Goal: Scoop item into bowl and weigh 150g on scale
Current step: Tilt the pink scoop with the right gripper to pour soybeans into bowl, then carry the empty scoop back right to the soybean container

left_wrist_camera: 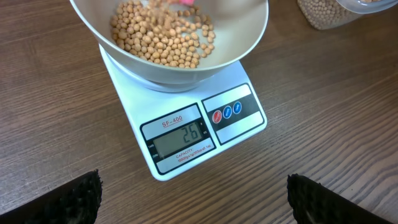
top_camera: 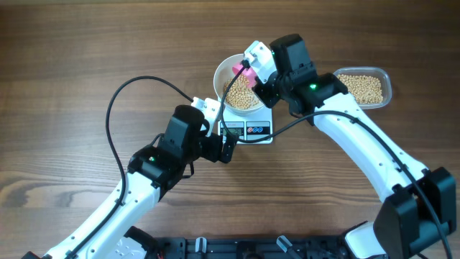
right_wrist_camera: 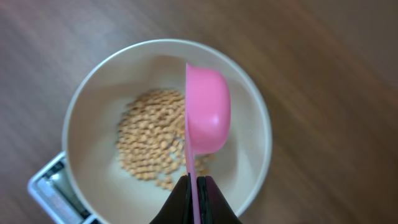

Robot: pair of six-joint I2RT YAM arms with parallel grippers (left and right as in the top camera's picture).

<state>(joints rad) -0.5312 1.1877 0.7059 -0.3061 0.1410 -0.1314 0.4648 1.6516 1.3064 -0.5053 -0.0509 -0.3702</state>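
The white bowl [top_camera: 224,72] [left_wrist_camera: 249,37] [right_wrist_camera: 93,93] stands on the white scale [top_camera: 264,137] [left_wrist_camera: 134,99], whose display [left_wrist_camera: 180,138] reads 26. A pile of tan beans [top_camera: 240,93] [left_wrist_camera: 163,38] [right_wrist_camera: 152,140] lies in the bowl. My right gripper [top_camera: 253,78] [right_wrist_camera: 194,186] hangs over the bowl, shut on the handle of a pink scoop [top_camera: 243,70] [right_wrist_camera: 206,112]. The scoop is turned on its side with its mouth facing the beans. My left gripper [top_camera: 228,147] [left_wrist_camera: 194,202] stands open just in front of the scale, nothing between its fingers.
A clear plastic tub [top_camera: 385,75] [left_wrist_camera: 329,15] holding more beans [top_camera: 359,88] sits to the right of the scale on the wooden table [top_camera: 72,72]. The right arm reaches across between the tub and the bowl.
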